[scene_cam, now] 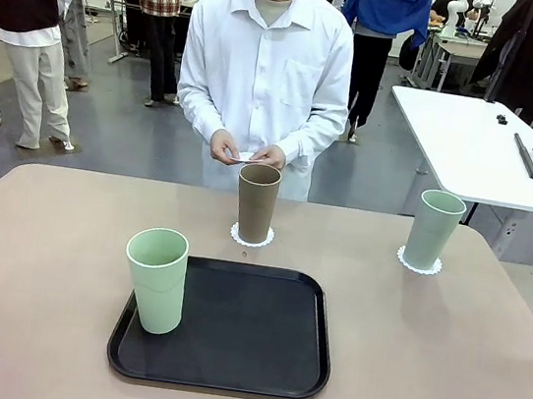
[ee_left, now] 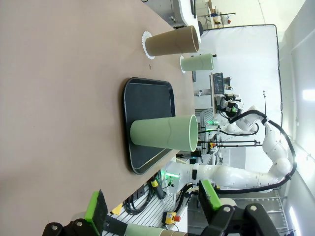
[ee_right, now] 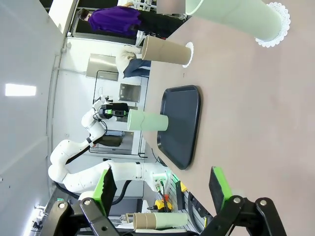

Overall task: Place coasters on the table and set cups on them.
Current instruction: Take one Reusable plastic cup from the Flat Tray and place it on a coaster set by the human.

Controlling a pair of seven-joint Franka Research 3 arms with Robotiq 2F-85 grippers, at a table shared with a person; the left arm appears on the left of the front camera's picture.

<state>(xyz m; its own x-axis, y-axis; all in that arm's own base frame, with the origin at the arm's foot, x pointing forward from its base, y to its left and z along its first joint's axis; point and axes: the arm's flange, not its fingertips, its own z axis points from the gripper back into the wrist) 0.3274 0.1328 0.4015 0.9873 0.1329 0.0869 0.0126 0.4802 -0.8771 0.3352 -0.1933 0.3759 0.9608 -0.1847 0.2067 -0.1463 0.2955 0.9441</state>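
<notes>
A brown cup (scene_cam: 256, 203) stands on a lacy white coaster (scene_cam: 251, 237) at the far middle of the beige table (scene_cam: 423, 360). To the right, a mint cup (scene_cam: 433, 230) stands on a second coaster (scene_cam: 418, 265). Another mint cup (scene_cam: 157, 279) stands upright at the left edge of the black tray (scene_cam: 247, 336). The person's hands hold a white disc (scene_cam: 243, 156) above the far edge. My left gripper (ee_left: 152, 204) is open with nothing in it, back from the tray cup (ee_left: 165, 132). My right gripper (ee_right: 162, 189) is open too, well short of the mint cup (ee_right: 236, 17) on its coaster (ee_right: 275, 24).
The person in a white shirt (scene_cam: 265, 70) stands at the far side of the table. A white table (scene_cam: 474, 139) with black tools lies behind to the right. Other people stand farther back. The tabletop on both sides of the tray is bare.
</notes>
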